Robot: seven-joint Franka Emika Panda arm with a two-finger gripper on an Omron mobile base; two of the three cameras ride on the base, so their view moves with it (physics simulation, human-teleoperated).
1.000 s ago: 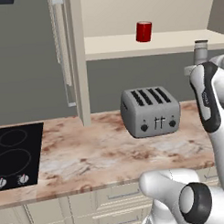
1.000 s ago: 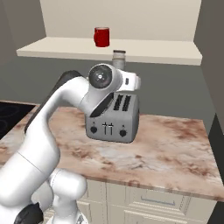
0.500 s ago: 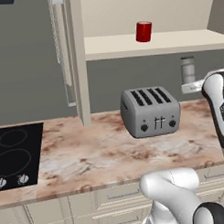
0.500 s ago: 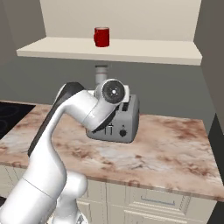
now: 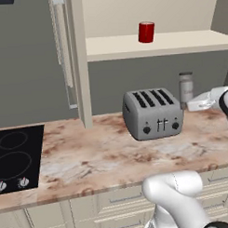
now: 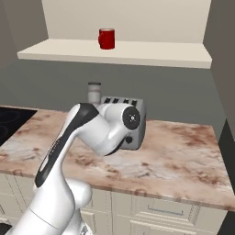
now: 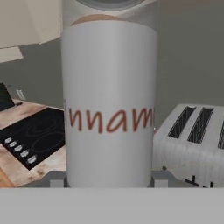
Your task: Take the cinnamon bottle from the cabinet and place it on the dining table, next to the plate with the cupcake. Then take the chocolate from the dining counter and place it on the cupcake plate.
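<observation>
Gripping the bottle point(image 7: 109, 105) near its base, the fingers point(image 7: 109, 180) hold it upright, long axis vertical, dead ahead at 12 o'clock. It hangs in the air below the cabinet point(image 5: 150, 44) shelf, at 2 o'clock from the toaster point(image 5: 153, 113). Arm folded low, wrist level.

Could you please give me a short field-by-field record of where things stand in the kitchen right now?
held item: cinnamon bottle, upright, out of the cabinet
pincer: shut on the bottle's base, beside the toaster
bottle height: below the shelf board, above the countertop
cabinet shelf: red mug stands on it
toaster: silver, four slots, on the countertop
cooktop: black, at the countertop's left end
task stage: bottle taken, not yet placed
</observation>
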